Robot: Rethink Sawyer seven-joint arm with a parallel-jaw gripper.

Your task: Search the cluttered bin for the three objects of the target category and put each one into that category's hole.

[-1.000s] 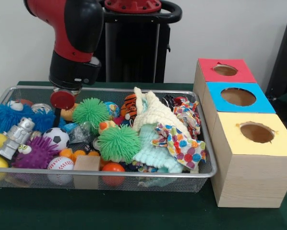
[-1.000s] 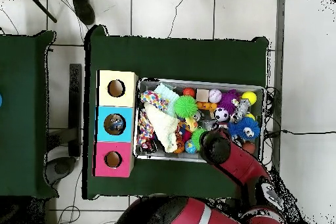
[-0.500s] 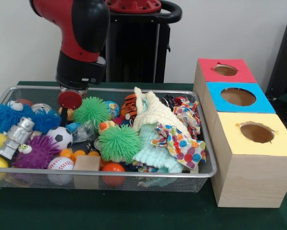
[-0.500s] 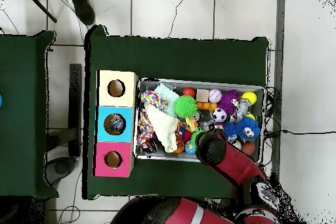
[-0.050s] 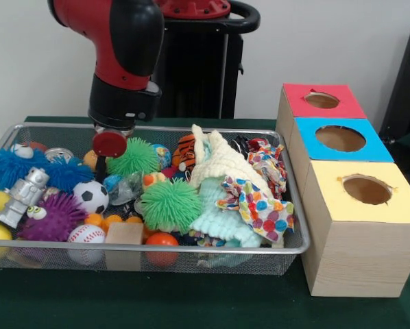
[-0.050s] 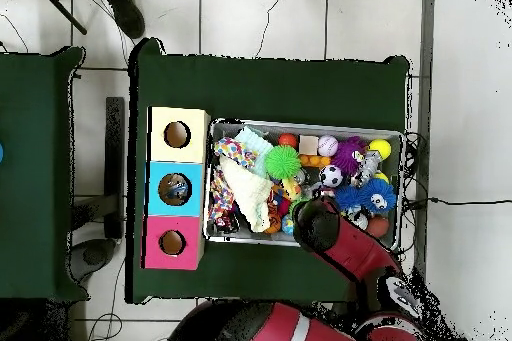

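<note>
The wire bin (image 5: 212, 249) holds mixed toys: two green spiky balls (image 5: 169, 204) (image 5: 136, 157), a soccer ball (image 5: 92, 197), a baseball (image 5: 86, 234), a tiger toy (image 5: 184, 151), a silver robot (image 5: 24, 195), and cream (image 5: 219, 162), mint (image 5: 219, 221) and polka-dot cloths (image 5: 261, 207). My gripper (image 5: 103, 164) hangs low over the bin's far side, just left of the rear green ball and behind the soccer ball. A red disc on the wrist partly hides it. In the overhead view the arm (image 6: 318, 223) covers that spot in the bin (image 6: 300, 123).
Three wooden boxes with round holes stand right of the bin: red (image 5: 321, 101), blue (image 5: 340, 138), yellow (image 5: 367, 190). From above they line up left of the bin, the yellow box (image 6: 178, 134) at the top. A blue fuzzy toy (image 5: 27, 168) and purple spiky ball (image 5: 54, 216) fill the bin's left end.
The arm has shifted right along the bin's far side, from above the blue fuzzy toy toward the rear green ball. The soccer ball sits slightly further right.
</note>
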